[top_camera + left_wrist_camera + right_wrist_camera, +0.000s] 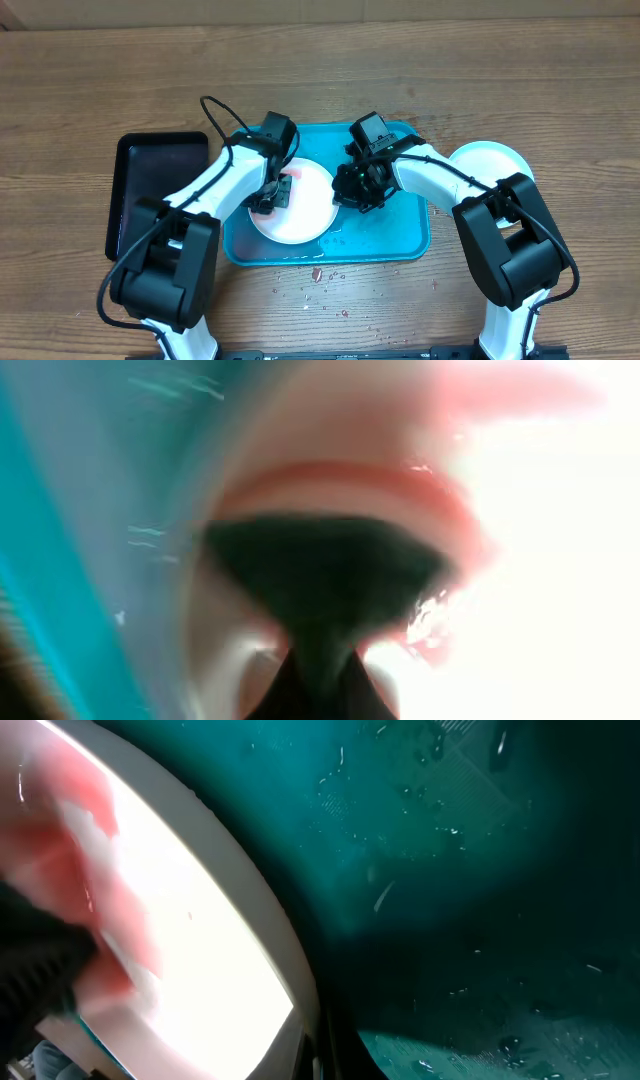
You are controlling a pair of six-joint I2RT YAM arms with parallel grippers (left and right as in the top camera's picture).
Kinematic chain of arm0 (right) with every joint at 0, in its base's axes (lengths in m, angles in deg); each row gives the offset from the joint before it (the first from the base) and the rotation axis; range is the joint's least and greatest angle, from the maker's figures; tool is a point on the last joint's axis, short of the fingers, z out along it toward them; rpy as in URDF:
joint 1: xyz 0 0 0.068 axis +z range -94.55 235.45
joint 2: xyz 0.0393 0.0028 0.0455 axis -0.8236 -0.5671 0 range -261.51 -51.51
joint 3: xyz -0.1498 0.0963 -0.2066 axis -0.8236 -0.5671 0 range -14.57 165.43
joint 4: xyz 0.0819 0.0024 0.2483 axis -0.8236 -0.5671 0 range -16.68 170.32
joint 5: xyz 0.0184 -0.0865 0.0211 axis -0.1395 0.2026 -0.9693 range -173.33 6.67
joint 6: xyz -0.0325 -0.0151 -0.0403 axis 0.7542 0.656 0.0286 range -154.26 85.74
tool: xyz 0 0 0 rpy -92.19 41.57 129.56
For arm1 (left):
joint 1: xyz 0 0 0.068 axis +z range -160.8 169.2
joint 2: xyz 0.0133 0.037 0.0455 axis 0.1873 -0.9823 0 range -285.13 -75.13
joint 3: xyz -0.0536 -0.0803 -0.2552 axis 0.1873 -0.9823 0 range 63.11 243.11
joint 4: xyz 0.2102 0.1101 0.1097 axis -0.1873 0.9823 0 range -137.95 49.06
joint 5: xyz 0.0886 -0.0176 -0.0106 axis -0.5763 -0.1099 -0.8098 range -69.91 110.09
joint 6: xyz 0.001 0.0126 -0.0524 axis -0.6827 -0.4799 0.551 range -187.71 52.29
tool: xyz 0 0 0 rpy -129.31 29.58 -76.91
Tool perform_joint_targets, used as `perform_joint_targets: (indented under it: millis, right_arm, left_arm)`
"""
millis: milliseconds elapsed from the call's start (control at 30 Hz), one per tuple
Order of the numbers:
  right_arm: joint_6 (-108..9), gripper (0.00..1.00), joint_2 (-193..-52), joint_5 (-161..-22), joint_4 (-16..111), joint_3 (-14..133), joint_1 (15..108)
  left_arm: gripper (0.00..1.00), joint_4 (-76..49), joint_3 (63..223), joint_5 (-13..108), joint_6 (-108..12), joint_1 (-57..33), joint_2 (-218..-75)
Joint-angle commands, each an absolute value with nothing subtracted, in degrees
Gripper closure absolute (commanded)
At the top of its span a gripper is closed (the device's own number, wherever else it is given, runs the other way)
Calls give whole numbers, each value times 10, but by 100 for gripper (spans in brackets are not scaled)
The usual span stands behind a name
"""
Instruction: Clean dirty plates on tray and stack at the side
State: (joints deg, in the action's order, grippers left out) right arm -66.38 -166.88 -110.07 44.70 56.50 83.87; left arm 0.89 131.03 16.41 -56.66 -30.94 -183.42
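White plate [305, 215] with a red smear lies in the turquoise tray [400, 240], second plate [490, 160] on the bench [500, 60] to its right; left pincer [268, 200] and right pincer [358, 192] both closed, contents unclear.

No text, label, brand or number can be read anywhere: not on the turquoise-blue rectangular plastic tray [398, 236], the white round plate [305, 215] lying in it, or the smaller black rectangular tray [150, 175] beside it. Both wrist views are too close and blurred to show any.
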Motion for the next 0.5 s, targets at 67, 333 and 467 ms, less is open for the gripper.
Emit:
perform_joint_targets:
  millis: [67, 333, 467]
  right_arm:
    - [-672, 96, -1683, -1089, 447, 550, 838]
    - [-672, 96, -1683, -1089, 444, 550, 838]
    - [-672, 96, -1683, -1089, 442, 550, 838]
  left_arm:
    - [96, 19, 1297, 456, -750, -315, -1846]
    - [96, -143, 1297, 366, -666, -315, -1846]
    - [96, -183, 1297, 179, -569, -315, -1846]
